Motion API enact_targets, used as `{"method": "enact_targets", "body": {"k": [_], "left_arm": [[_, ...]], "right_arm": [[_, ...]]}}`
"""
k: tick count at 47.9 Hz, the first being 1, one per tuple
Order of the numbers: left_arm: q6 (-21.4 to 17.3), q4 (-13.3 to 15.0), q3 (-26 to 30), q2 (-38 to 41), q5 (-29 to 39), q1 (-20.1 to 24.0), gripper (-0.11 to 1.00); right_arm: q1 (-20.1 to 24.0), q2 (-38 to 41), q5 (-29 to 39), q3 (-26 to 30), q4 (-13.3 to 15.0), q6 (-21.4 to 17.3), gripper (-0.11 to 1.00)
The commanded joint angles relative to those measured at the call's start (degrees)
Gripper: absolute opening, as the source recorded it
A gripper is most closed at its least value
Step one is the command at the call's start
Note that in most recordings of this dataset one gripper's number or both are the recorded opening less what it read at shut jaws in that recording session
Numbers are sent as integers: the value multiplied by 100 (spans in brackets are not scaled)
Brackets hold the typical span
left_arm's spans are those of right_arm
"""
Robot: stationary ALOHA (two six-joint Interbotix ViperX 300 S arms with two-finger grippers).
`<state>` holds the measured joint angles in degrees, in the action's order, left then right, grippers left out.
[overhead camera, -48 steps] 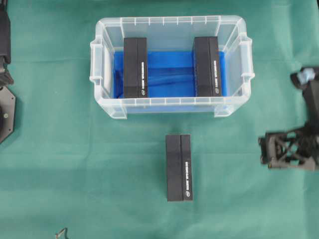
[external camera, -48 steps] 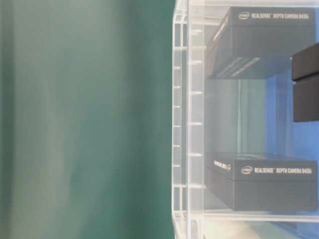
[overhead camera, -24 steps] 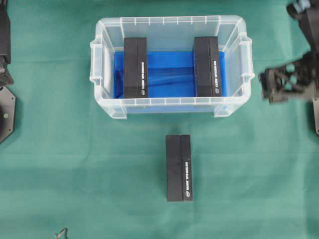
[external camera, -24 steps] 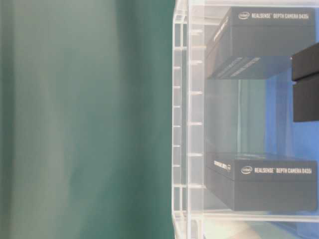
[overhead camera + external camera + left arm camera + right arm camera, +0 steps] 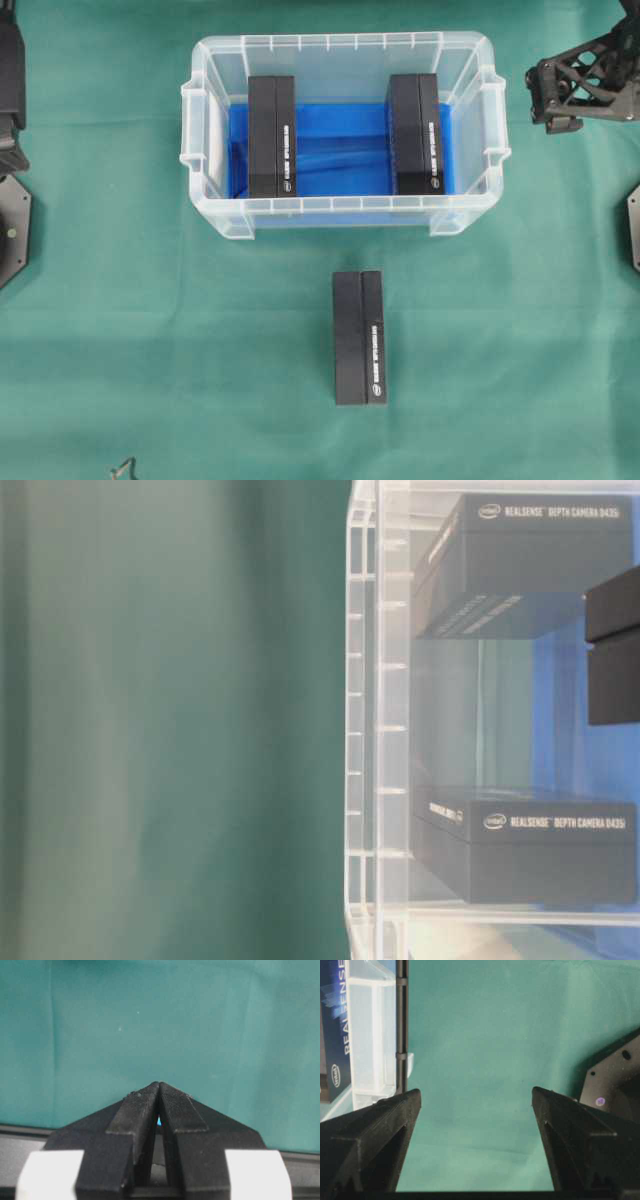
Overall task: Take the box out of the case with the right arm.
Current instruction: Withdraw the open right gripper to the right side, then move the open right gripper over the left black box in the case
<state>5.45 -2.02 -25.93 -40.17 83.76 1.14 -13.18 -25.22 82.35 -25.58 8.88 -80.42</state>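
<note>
Clear plastic case (image 5: 205, 140) with blue-lined floor, holding two black boxes lying parallel: one at its left (image 5: 271, 136), one at its right (image 5: 414, 133). Third black box (image 5: 359, 337) flat on the cloth, apart from the case

Two boxes (image 5: 272, 136) stand in the case (image 5: 345, 48); a third box (image 5: 359, 337) lies before it.

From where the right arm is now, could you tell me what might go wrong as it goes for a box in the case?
The open right gripper sits beside the case; coming in low, it could knock the rim. The right box stands near the wall, leaving little finger room. A box on the cloth could be mistaken for the target.
</note>
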Motion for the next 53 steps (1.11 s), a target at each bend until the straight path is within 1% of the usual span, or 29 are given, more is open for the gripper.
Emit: {"method": "enact_targets", "body": {"k": [1, 22, 33, 44, 53], "left_arm": [[-9, -18, 123, 9, -26, 18, 0], [-18, -18, 123, 9, -26, 9, 0], [-18, -18, 123, 9, -26, 18, 0], [-18, -18, 123, 9, -26, 18, 0], [-18, -26, 132, 18, -26, 18, 0]], "right_arm": [[-9, -62, -18, 53, 0, 9, 88], [-9, -62, -18, 62, 0, 9, 88], [-9, 18, -70, 132, -97, 0, 88], [-9, 352, -264, 448, -123, 0, 87], [70, 861, -378, 914, -132, 9, 87]]}}
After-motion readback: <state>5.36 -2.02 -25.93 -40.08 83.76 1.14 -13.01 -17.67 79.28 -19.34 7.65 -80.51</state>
